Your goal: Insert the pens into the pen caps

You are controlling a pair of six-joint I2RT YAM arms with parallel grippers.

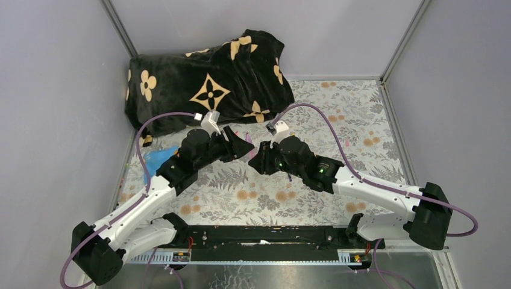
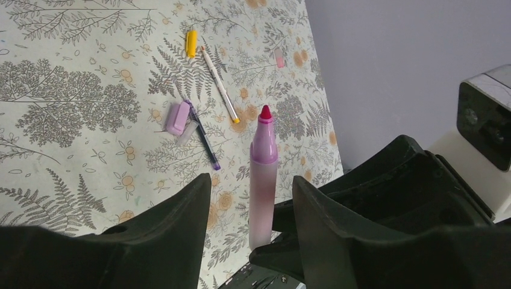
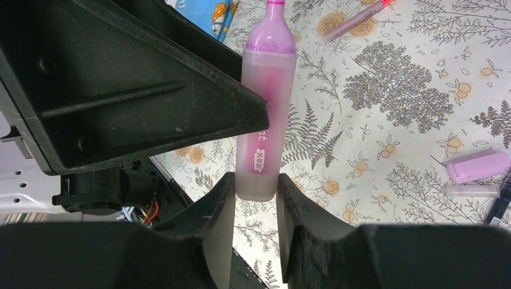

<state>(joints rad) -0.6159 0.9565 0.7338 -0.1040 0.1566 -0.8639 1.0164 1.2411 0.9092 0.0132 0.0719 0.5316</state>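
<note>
The right pincer (image 3: 255, 183) is clamped on the blunt end of the pink pen (image 3: 265, 108), which sticks out past its fingertips with the red tip bare. The left pincer (image 2: 252, 183) is spread, one finger on each side of the barrel with a gap showing. Beyond its tips, on the table (image 2: 60, 150), a lilac cap (image 2: 178, 117) lies just beside a blue pen (image 2: 202, 135). Farther out are a white pen (image 2: 220, 93), a yellow cap (image 2: 191, 43) and a pink cap (image 2: 279, 58).

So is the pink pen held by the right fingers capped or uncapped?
Uncapped: the pink pen shows its bare red tip, with the right fingers clamping only its other end.
</note>
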